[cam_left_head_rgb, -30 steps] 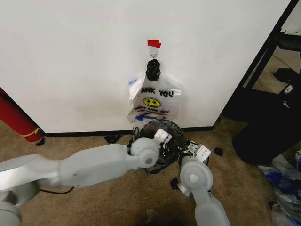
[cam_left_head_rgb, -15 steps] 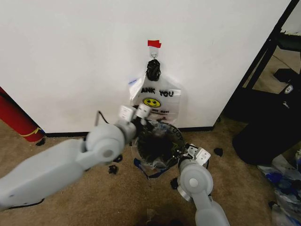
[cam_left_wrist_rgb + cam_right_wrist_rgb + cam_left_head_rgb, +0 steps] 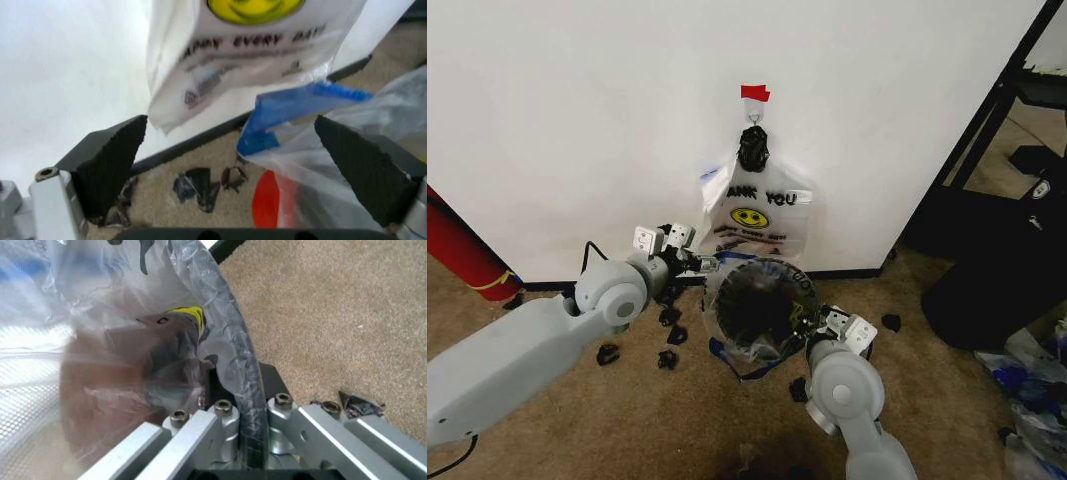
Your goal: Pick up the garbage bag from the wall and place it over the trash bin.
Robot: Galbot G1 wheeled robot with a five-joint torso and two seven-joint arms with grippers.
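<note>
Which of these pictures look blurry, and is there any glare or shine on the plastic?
Left wrist view: soft all over, the smiley bag and the left pincer fingers blurred. Right wrist view: sharper, with bright sheen on the garbage bag stretched over the trash bin rim. Head view: evenly lit, wall bright, faint shine on the smiley bag.

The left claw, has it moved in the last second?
Yes. The left claw swung leftward off the small round black trash bin, toward the plain white wall.
</note>
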